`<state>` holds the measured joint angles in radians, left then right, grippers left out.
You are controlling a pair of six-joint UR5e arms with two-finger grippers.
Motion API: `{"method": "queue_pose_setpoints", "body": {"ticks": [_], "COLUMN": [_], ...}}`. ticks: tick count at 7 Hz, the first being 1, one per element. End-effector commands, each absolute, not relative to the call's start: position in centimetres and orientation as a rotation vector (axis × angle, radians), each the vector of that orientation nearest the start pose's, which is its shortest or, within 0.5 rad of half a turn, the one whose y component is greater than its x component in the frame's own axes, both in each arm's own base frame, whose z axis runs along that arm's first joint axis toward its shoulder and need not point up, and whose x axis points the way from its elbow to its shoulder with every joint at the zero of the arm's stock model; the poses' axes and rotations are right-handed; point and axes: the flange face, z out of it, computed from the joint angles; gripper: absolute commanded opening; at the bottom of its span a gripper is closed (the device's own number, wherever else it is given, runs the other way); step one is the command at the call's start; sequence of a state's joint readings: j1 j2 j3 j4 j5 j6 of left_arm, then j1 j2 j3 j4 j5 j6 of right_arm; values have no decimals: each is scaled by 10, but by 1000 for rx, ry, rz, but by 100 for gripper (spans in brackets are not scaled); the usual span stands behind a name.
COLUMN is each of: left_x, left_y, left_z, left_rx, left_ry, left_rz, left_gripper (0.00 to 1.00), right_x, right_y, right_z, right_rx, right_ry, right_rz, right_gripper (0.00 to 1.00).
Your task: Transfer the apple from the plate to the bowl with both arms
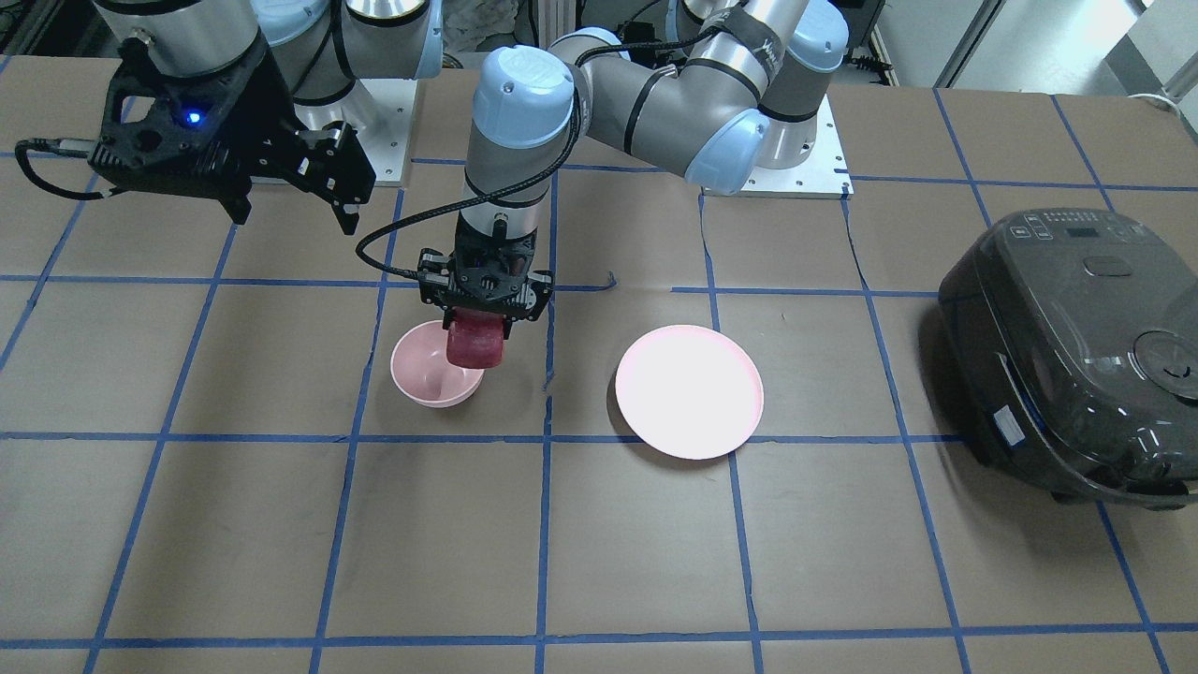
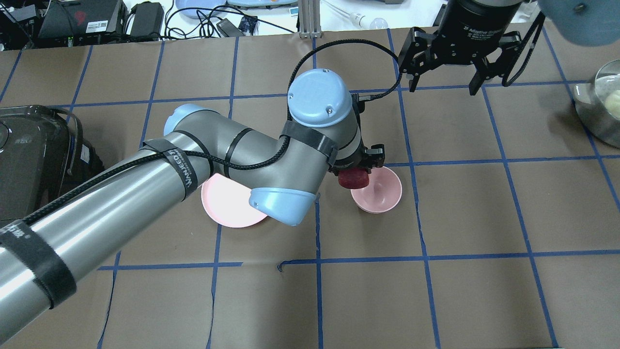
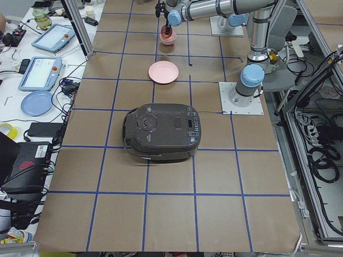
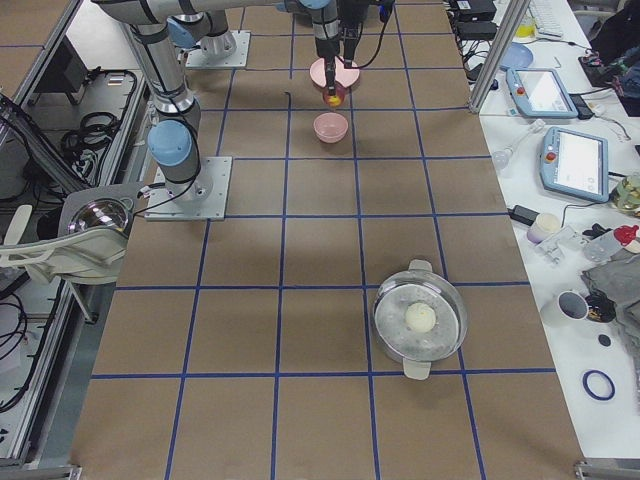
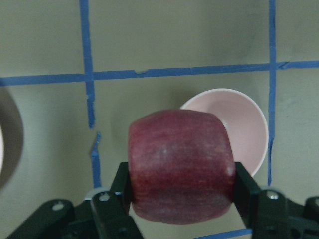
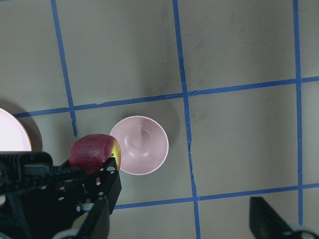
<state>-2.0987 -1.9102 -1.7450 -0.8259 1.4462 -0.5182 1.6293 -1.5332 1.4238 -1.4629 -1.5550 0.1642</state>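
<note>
Pinching from both sides, my left claw (image 5: 183,193) is gripping the apple (image 5: 180,164), one black finger (image 5: 123,185) pressing on each flank of the dark red fruit, which is bulging out ahead of the fingertips. In my left wrist view the bowl (image 5: 244,129) is sitting at 1 o'clock from the apple, partly hidden behind it. From overhead, the apple is overlapping the bowl's rim at about 10 o'clock; whether fruit and rim are touching, I cannot tell. The plate (image 1: 689,391) is lying bare at the bowl's 9 o'clock in that overhead view, near it but apart, half covered by my left arm (image 2: 145,194). My right claw (image 2: 442,86) is hanging with its fingers spread wide, holding nothing, at 1 o'clock from the bowl and well apart from it. A dark rice cooker (image 1: 1076,356) is sitting on the other side of the plate from the bowl.
</note>
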Motion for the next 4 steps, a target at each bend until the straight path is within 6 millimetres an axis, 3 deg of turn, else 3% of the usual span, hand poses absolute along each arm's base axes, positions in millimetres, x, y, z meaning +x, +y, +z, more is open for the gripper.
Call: {"method": "queue_pose_setpoints", "body": {"ticks": [1,3,4], "left_x": [-455,-467,-468], "left_y": [-445,-445,-444], "left_z": [267,250,246], "left_rx": [55,62,58], "left_ry": [3400,3449,3447], "left_rz": [-251,-227,-217], "left_gripper": [11,22,36], "right_x": [163,163,160], "right_y": [-489,-491,-493], "right_z": [534,533,531], "right_rx": [151,135,137], "right_ry": [3128,3129,3133], "right_rz": [9,-1,3], "right_gripper": [100,100,100]}}
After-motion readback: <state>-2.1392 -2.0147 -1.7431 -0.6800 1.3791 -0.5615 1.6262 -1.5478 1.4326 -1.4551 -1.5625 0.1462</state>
